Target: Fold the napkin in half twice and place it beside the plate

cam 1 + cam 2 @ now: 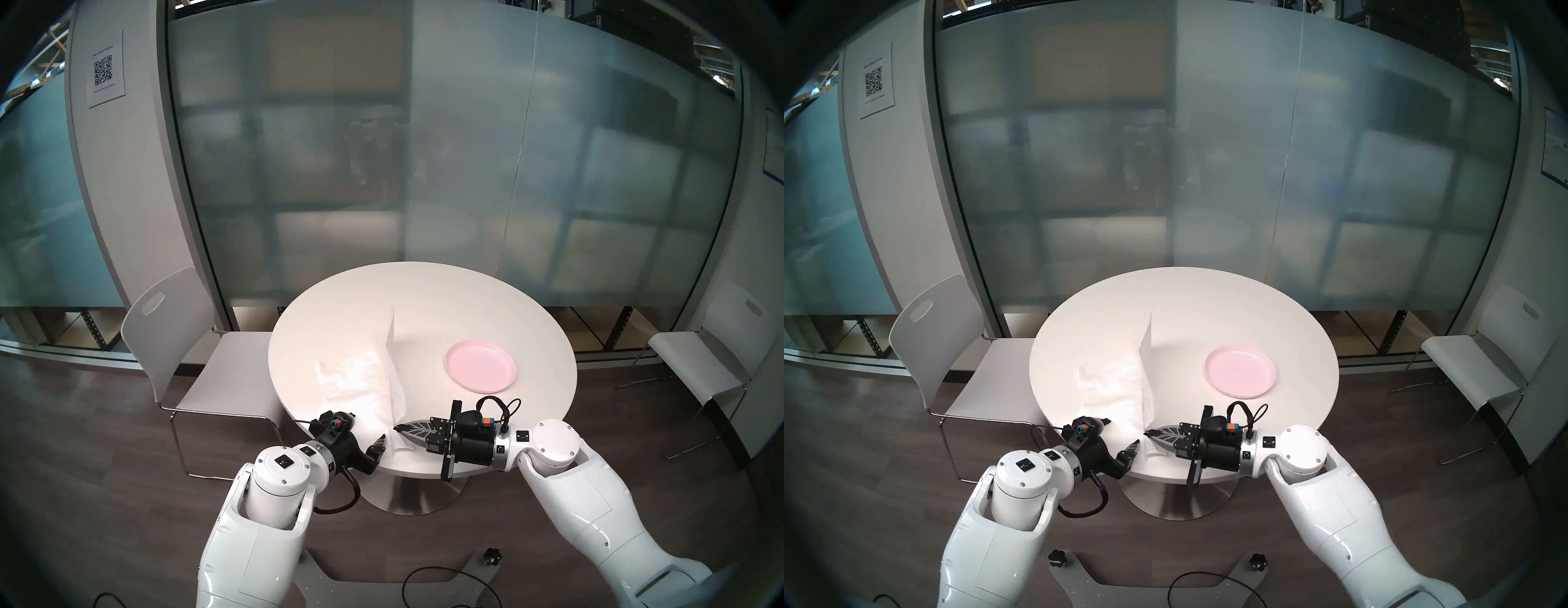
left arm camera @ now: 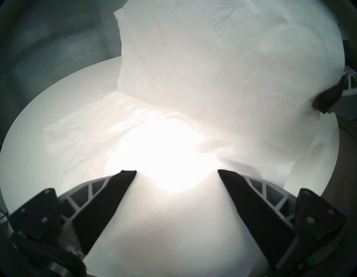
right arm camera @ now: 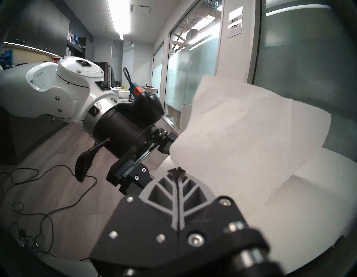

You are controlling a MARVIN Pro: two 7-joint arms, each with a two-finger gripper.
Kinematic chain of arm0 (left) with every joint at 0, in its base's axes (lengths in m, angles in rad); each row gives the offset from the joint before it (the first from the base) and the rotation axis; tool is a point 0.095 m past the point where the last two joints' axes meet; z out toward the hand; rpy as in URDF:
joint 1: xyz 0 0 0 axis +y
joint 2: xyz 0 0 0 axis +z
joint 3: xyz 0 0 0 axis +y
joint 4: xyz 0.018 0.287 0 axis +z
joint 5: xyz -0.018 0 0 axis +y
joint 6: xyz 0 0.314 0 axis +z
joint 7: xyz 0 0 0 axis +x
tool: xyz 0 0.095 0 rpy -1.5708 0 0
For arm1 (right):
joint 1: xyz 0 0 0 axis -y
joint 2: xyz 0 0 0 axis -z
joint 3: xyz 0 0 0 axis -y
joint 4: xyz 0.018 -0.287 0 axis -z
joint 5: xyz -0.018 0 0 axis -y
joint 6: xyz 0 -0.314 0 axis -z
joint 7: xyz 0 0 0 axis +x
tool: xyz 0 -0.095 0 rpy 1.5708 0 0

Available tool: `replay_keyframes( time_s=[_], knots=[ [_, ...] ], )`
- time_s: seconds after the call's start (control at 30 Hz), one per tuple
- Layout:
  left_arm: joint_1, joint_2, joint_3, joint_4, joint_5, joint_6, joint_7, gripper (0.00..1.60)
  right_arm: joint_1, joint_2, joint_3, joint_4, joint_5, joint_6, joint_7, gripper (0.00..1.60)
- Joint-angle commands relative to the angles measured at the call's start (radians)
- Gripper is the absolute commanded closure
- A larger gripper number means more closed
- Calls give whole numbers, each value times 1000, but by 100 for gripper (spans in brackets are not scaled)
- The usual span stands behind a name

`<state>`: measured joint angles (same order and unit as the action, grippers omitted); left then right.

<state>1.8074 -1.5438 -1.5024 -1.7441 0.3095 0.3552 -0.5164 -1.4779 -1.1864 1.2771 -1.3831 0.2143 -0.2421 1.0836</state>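
The white napkin (image 1: 356,373) lies on the left half of the round table, its left part flat and its right part standing up as a tall flap (image 1: 1146,352). My right gripper (image 1: 399,427) is shut on the napkin's near edge by the table's front, seen close in the right wrist view (image 3: 178,170) with the lifted sheet (image 3: 241,125) rising from its tips. My left gripper (image 2: 176,172) is open just above the flat part of the napkin (image 2: 193,67), holding nothing. The pale pink plate (image 1: 480,366) sits empty on the table's right side, apart from the napkin.
The white round table (image 1: 424,297) stands on a metal pedestal. White chairs stand at the left (image 1: 169,339) and right (image 1: 712,365). Frosted glass walls run behind. Cables lie on the wood floor (image 3: 38,183).
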Motion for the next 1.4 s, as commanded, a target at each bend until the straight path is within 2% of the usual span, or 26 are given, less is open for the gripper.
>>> replay_keyframes(
  time_s=[0.0,0.4,0.83,0.87,0.9,0.93,0.97,1.0,1.03,1.07,1.1,1.13,1.37],
  knots=[
    [-3,3,-12,-14,-12,-5,-9,0,83,-16,-23,22,4,5,45,160],
    [8,9,-34,-17,-16,-13,-24,0,123,-13,-53,46,-4,27,97,160],
    [21,8,-34,-24,-12,-19,-30,0,102,1,-43,25,-5,44,101,160],
    [22,7,-33,-24,-12,-19,-29,0,97,2,-38,20,0,47,101,114],
    [22,7,-33,-24,-12,-19,-29,0,97,2,-38,20,0,47,101,114],
    [22,7,-31,-25,-11,-19,-27,0,87,8,-31,6,3,52,103,83],
    [22,7,-31,-25,-11,-19,-27,0,87,8,-31,6,3,52,103,83],
    [23,7,-29,-25,-10,-19,-27,0,82,11,-27,-1,4,54,105,42],
    [23,7,-28,-25,-10,-18,-27,0,74,17,-22,-15,7,60,105,31],
    [23,7,-25,-25,-9,-18,-25,0,55,27,-10,-47,19,77,109,8],
    [23,7,-25,-25,-9,-18,-25,0,55,27,-10,-47,19,77,109,8],
    [24,6,-24,-25,-8,-18,-25,0,47,32,-5,-62,22,82,111,0],
    [30,5,-19,-27,-6,-20,-21,0,-3,57,46,-127,56,117,113,0]
  ],
)
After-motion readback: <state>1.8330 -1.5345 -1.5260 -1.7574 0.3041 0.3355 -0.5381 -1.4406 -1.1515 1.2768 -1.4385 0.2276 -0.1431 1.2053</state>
